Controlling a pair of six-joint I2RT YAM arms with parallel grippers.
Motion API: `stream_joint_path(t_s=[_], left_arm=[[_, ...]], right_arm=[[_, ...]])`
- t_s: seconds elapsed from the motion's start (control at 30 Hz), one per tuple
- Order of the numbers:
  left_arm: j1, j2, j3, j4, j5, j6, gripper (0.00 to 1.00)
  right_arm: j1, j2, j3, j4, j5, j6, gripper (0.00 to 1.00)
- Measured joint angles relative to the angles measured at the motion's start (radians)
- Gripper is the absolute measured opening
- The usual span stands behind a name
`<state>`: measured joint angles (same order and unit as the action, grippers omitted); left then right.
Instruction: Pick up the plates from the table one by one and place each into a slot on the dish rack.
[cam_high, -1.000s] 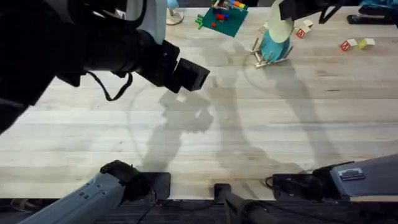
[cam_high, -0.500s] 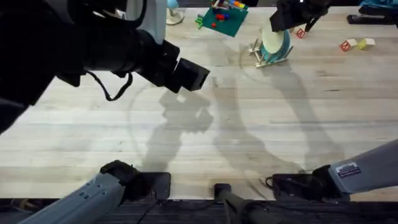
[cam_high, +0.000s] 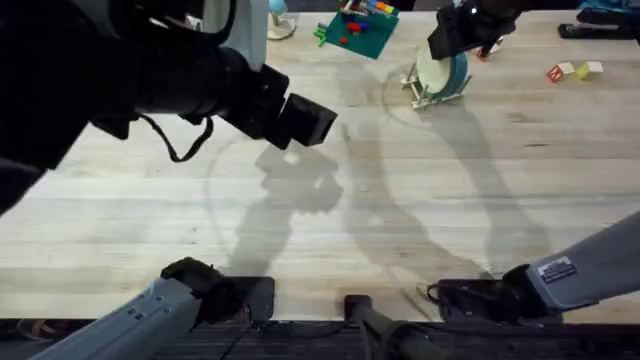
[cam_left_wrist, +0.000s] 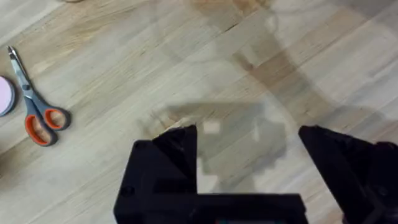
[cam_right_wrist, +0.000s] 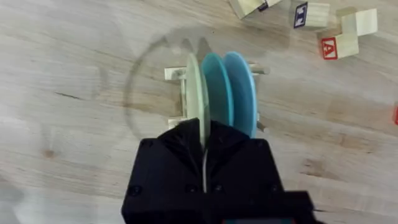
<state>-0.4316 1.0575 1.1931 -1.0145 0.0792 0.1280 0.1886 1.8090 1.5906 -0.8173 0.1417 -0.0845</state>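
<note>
Right gripper (cam_right_wrist: 204, 146) had jaws clamped on cream plate (cam_right_wrist: 198, 93), upright in dish rack (cam_right_wrist: 176, 74) beside turquoise plate (cam_right_wrist: 217, 87). Left gripper (cam_left_wrist: 249, 155) hung over bare surface (cam_left_wrist: 124, 56), jaws apart, empty.

Our left arm rises close under the overhead camera, a large dark shape over the table's left half. Our left gripper (cam_left_wrist: 249, 168) hangs above bare wood with its two black fingers (cam_left_wrist: 171, 155) spread wide apart. Our right arm stretches from the near right corner to the far edge, where our right gripper (cam_right_wrist: 204, 155) points downward, fingers pressed nearly together.
</note>
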Motion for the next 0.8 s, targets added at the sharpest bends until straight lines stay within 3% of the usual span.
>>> stream_joint_path(t_s=[0.4,0.8], left_arm=[[0.0,0.0,0.0,-0.005,-0.002,0.0,0.995],[0.0,0.0,0.0,-0.023,-0.007,0.0,0.995]], right_arm=[[0.0,0.0,0.0,0.0,0.0,0.003,0.031],[0.0,0.0,0.0,-0.002,0.0,0.003,0.182]])
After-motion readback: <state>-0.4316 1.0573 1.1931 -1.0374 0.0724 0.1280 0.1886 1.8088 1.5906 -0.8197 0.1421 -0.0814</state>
